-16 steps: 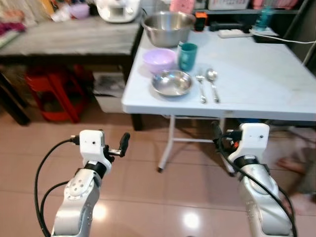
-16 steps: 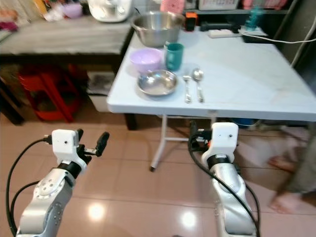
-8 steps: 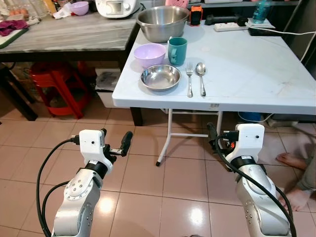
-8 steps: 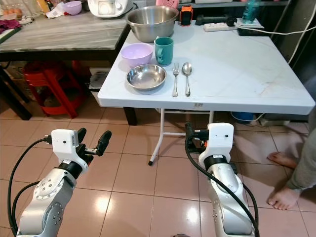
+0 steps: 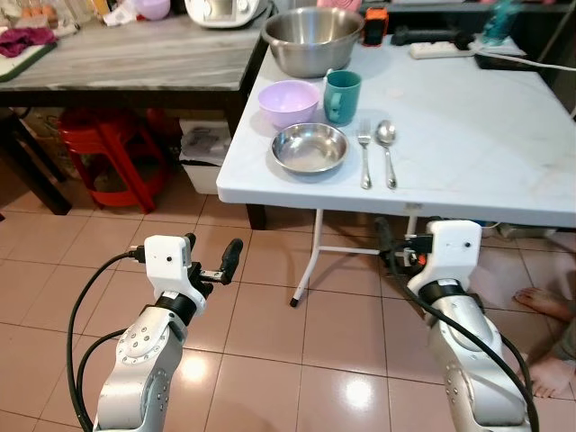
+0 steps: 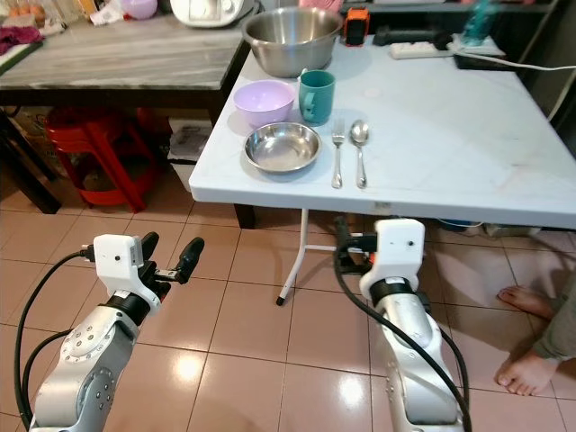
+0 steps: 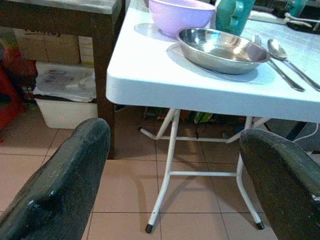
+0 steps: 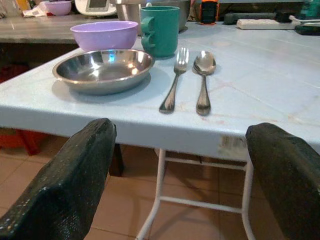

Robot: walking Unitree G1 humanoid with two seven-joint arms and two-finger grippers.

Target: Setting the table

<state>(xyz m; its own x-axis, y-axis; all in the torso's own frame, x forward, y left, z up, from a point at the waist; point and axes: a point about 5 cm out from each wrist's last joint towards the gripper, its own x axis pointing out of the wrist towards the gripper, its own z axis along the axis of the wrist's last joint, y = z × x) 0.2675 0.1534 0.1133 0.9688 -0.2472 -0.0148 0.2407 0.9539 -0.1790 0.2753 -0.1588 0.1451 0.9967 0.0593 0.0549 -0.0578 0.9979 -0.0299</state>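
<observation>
Nearest the camera, both silver arms reached forward over the tiled floor [image 5: 270,360], short of the table. The left gripper [image 5: 212,259] hung above the tiles with its two black fingers [image 7: 60,185] spread wide and nothing between them. The right gripper [image 8: 180,180] was held just short of the near edge of the white folding table [image 5: 486,153], its fingers [image 8: 65,185] likewise parted and empty, pointing at the place setting.

On the table's near left part lay the setting itself. A shallow stainless steel plate [image 5: 310,148] sat closest to the edge. Just to its right a fork [image 5: 364,155] and a spoon [image 5: 388,151] lay side by side, handles toward the robot, apart from each other and from the plate. Behind the plate stood a lilac plastic bowl [image 5: 289,102], and beside that, a teal mug [image 5: 342,96] with its handle turned left. Farther back rested a large steel mixing bowl [image 5: 312,38].

At the table's far edge lay a white power strip [image 5: 441,50] and a small orange-and-black device [image 5: 375,25]. To the left stood a grey wood-grain counter [image 5: 135,63] with a red plastic stool [image 5: 99,157] beneath it. A person's bare foot [image 6: 525,373] showed on the tiles at lower right.
</observation>
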